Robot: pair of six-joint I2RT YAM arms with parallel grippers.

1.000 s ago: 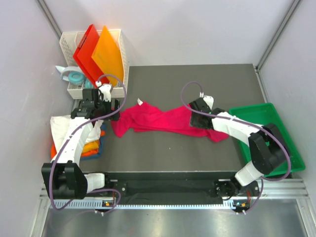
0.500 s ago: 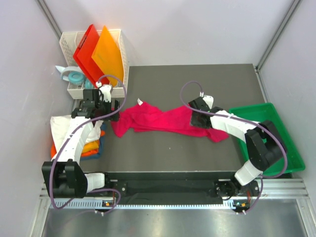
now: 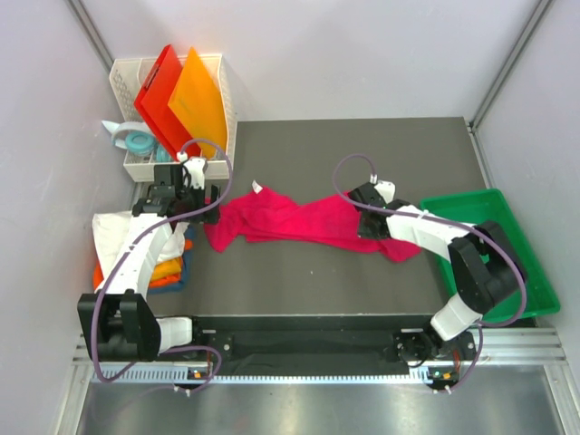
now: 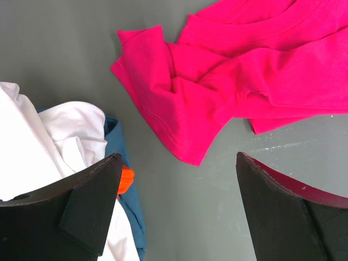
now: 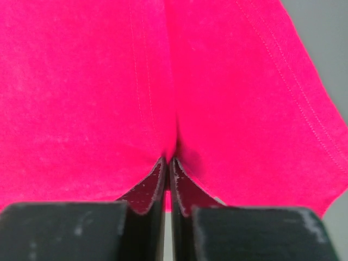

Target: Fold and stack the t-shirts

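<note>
Crimson-pink t-shirt (image 3: 290, 219) pinched near its right edge by the right hand (image 5: 169, 161).

Bright even light, faint shadows, right wrist view slightly blurred

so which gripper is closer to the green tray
Right. The right gripper pinches the pink t-shirt beside the green tray; the left gripper hovers open far off, by the folded stack.
</note>
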